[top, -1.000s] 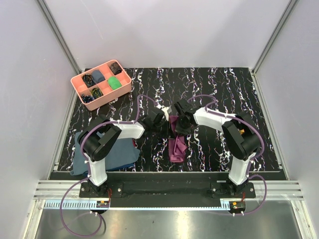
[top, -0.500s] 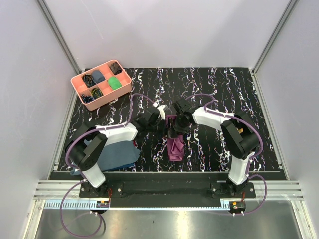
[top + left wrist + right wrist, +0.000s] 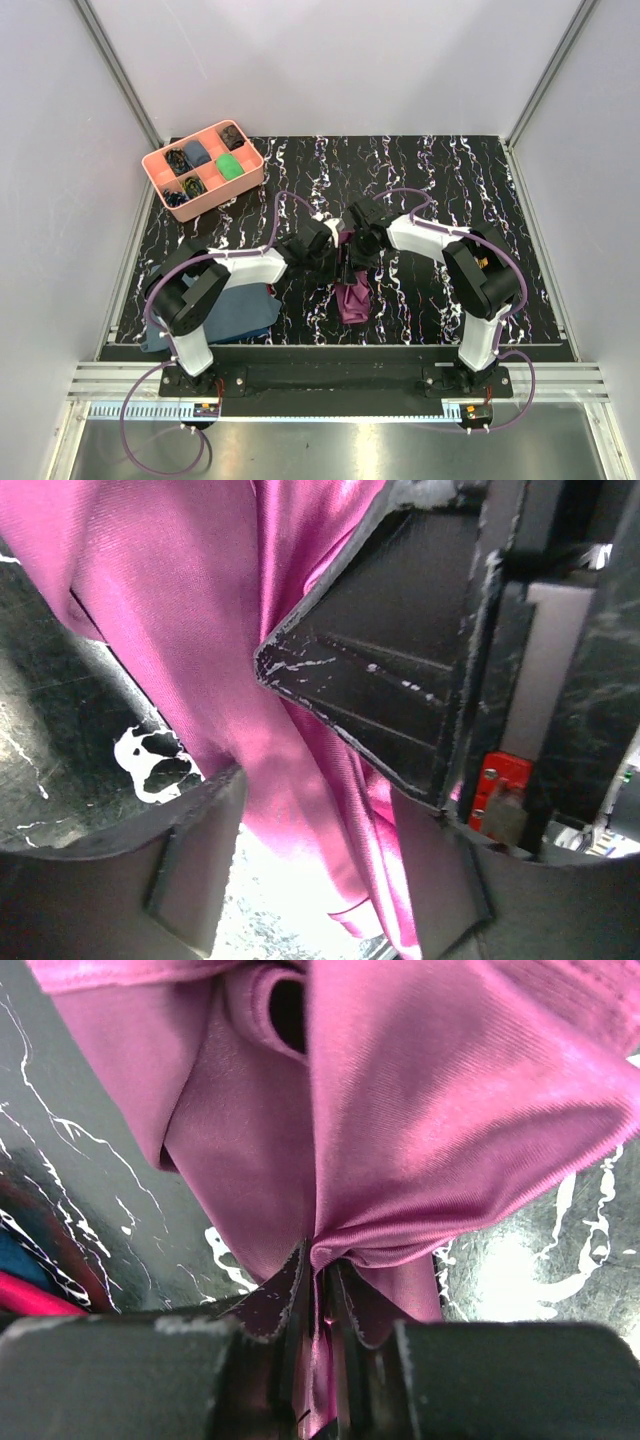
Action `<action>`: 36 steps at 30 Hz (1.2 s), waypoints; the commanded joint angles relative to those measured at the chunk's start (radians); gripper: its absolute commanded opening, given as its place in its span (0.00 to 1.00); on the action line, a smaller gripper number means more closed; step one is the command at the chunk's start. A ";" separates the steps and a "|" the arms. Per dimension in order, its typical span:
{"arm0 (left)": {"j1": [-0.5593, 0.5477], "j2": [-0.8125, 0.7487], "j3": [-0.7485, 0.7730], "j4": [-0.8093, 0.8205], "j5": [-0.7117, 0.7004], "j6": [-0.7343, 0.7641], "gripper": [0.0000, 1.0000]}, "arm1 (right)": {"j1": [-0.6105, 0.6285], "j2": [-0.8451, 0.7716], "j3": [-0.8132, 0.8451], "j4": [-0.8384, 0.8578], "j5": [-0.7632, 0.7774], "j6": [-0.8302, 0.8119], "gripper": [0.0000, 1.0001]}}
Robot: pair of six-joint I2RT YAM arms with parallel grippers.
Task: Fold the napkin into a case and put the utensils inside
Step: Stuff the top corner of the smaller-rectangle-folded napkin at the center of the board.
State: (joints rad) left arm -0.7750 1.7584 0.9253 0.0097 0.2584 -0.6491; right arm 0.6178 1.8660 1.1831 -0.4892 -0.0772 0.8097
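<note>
Left gripper [image 3: 315, 825] newly wide around napkin [image 3: 170, 600]

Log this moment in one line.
left end effector: open, astride napkin | right end effector: shut on napkin | fold: unfinished

Black white-veined marbled surface [image 3: 450, 180] fills middle of top view. Pink compartment tray [image 3: 215, 197] in upper left, on surface's far left corner; green item [image 3: 231, 166] and blue item [image 3: 197, 153] in separate compartments, small dark pieces in others. Slate-blue cloth [image 3: 240, 315] flat at lower left, near surface's front edge.
</note>
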 commanded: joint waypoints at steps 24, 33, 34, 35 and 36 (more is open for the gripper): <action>0.008 0.056 -0.065 0.104 -0.108 0.022 0.21 | -0.021 -0.142 -0.043 0.083 -0.177 -0.010 0.48; 0.008 -0.008 -0.106 0.115 -0.088 0.026 0.28 | -0.024 -0.091 -0.027 0.126 -0.234 -0.006 0.47; 0.006 -0.019 -0.106 0.107 -0.088 0.034 0.30 | -0.026 -0.094 -0.025 0.129 -0.237 -0.009 0.47; 0.008 -0.042 -0.108 0.092 -0.090 0.039 0.36 | -0.024 -0.099 -0.025 0.133 -0.242 -0.007 0.47; 0.008 -0.054 -0.108 0.084 -0.093 0.042 0.39 | -0.024 -0.106 -0.022 0.132 -0.246 -0.012 0.47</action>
State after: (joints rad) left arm -0.7681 1.7588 0.8417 0.1513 0.2115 -0.6548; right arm 0.5804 1.7702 1.1328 -0.4152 -0.2321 0.8001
